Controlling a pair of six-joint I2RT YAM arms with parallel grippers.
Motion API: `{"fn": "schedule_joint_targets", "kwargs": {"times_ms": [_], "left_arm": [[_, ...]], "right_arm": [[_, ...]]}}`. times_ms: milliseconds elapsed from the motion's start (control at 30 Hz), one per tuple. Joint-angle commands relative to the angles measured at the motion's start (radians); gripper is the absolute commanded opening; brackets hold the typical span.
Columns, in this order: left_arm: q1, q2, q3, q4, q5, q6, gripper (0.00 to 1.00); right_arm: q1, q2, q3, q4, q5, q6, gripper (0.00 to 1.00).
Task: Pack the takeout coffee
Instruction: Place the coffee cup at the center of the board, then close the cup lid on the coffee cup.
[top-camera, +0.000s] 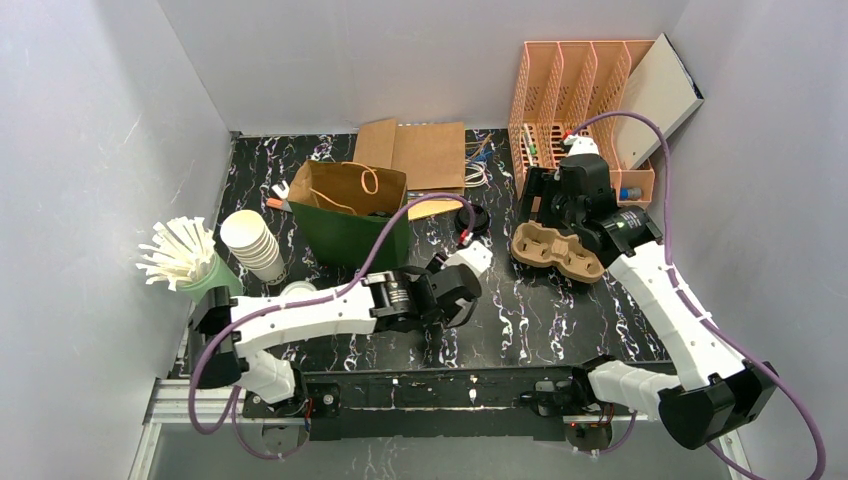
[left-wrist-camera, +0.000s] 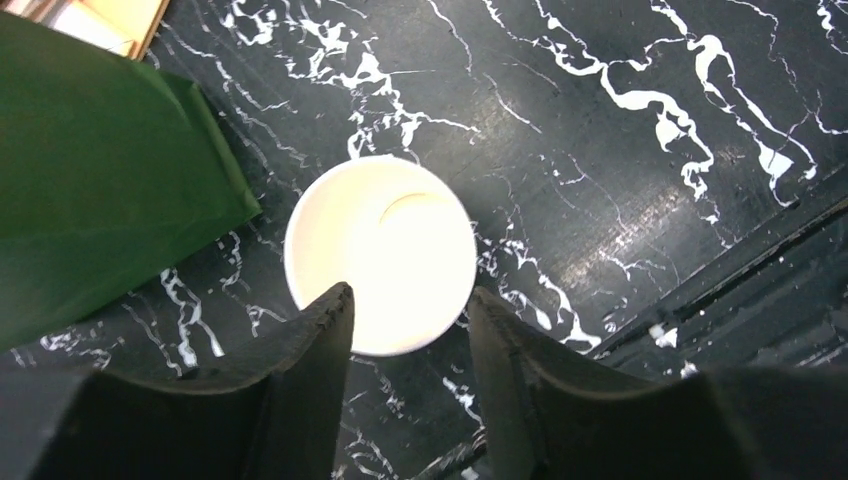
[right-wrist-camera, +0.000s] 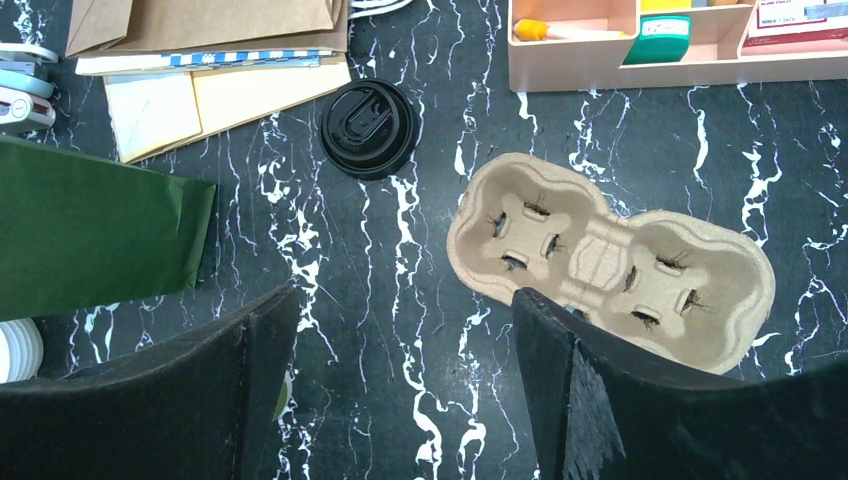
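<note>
A white paper cup (left-wrist-camera: 380, 250) stands upright and empty on the black marble table, just right of the green paper bag (left-wrist-camera: 90, 190). My left gripper (left-wrist-camera: 411, 292) hangs over the cup's near rim with its jaws apart and nothing pinched between them. In the top view the left gripper (top-camera: 455, 300) hides the cup. The brown pulp cup carrier (right-wrist-camera: 610, 260) lies flat with its wells empty, and a black lid (right-wrist-camera: 368, 128) lies to its left. My right gripper (right-wrist-camera: 405, 300) is open over bare table, its right finger overlapping the carrier's near edge.
The open green bag (top-camera: 350, 225) stands at centre left, with flat brown bags (top-camera: 420, 150) behind it. A stack of white cups (top-camera: 252, 243) and a holder of white stirrers (top-camera: 185, 255) stand at the left. An orange organiser (top-camera: 580, 100) fills the back right.
</note>
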Motion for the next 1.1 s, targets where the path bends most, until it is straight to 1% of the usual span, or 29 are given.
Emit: {"fn": "schedule_joint_targets", "kwargs": {"times_ms": [0, 33, 167, 300, 367, 400, 467, 533, 600, 667, 733, 833, 1000, 1067], "left_arm": [[-0.003, -0.148, 0.032, -0.127, -0.074, -0.142, 0.37], [-0.002, -0.169, 0.039, -0.162, -0.086, -0.172, 0.33], [-0.002, -0.258, 0.037, -0.310, -0.147, -0.275, 0.32], [0.006, -0.330, 0.008, -0.475, -0.280, -0.408, 0.29], [0.034, -0.357, -0.016, -0.550, -0.334, -0.480, 0.27], [0.074, -0.373, -0.040, -0.561, -0.345, -0.495, 0.25], [0.175, -0.416, -0.101, -0.514, -0.294, -0.461, 0.22], [0.323, -0.463, -0.180, -0.424, -0.196, -0.356, 0.20], [0.434, -0.496, -0.239, -0.358, -0.139, -0.314, 0.20], [0.488, -0.498, -0.256, -0.316, -0.120, -0.287, 0.20], [0.543, -0.451, -0.266, -0.312, -0.119, -0.290, 0.22], [0.604, -0.413, -0.313, -0.252, -0.077, -0.295, 0.24], [0.716, -0.437, -0.423, -0.126, -0.034, -0.336, 0.25], [0.735, -0.449, -0.457, -0.085, -0.025, -0.347, 0.26]], "right_arm": [[-0.002, -0.027, -0.007, 0.019, -0.003, 0.005, 0.87], [-0.001, -0.029, -0.008, 0.020, -0.003, 0.004, 0.87], [-0.002, -0.033, -0.015, 0.029, -0.013, 0.001, 0.87], [-0.001, -0.033, -0.019, 0.042, -0.034, -0.002, 0.87], [-0.002, -0.032, -0.019, 0.048, -0.047, -0.006, 0.87], [-0.002, -0.033, -0.019, 0.049, -0.052, -0.009, 0.87], [-0.001, -0.033, -0.016, 0.052, -0.061, -0.011, 0.87], [-0.002, -0.042, -0.017, 0.055, -0.078, -0.003, 0.87], [-0.001, -0.054, -0.024, 0.061, -0.106, 0.009, 0.87], [-0.002, -0.066, -0.032, 0.064, -0.132, 0.018, 0.87], [-0.001, -0.073, -0.036, 0.059, -0.152, 0.022, 0.87], [-0.002, -0.082, -0.036, 0.052, -0.170, 0.022, 0.86], [-0.002, -0.096, -0.033, 0.050, -0.181, 0.015, 0.86], [-0.001, -0.096, -0.032, 0.051, -0.194, 0.015, 0.85]]}}
